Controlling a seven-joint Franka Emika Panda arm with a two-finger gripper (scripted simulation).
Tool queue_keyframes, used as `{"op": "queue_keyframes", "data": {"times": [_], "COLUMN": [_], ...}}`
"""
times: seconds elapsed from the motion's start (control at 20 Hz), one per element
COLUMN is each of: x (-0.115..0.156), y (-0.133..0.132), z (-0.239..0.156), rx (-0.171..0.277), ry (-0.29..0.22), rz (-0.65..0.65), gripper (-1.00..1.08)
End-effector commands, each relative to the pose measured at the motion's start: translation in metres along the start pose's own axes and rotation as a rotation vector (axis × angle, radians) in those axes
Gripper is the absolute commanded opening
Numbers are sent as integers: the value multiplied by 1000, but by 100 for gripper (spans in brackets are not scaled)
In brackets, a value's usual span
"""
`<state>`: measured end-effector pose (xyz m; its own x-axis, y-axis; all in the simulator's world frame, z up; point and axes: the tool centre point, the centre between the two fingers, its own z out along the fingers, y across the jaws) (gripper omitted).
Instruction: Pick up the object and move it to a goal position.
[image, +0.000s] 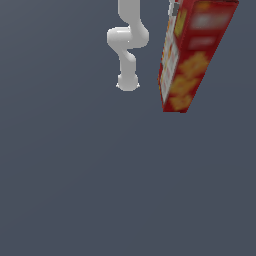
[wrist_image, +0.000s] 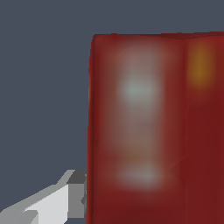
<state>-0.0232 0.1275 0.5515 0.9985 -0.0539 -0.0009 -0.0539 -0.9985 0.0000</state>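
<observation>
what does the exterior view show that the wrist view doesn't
Only the exterior view shows the white arm and the whole red box, tilted, with its cracker pictures and white-printed narrow side. Both views show a grey finger of the pincer right against the box's edge; the other finger is hidden, so I cannot tell whether it is shut. Both share the red box with pale label patches and the plain dark grey background.

A plain, dark blue-grey ground (image: 100, 190) filled the whole scene. It showed no seams. The light fell evenly.
</observation>
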Motion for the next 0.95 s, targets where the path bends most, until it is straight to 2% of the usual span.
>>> {"op": "queue_keyframes", "data": {"times": [0.0, 0.9], "x": [2, 8], "y": [-5, -16], "z": [-9, -30], "rx": [0, 0], "ry": [1, 1], "rz": [0, 0], "gripper": [-100, -100]}}
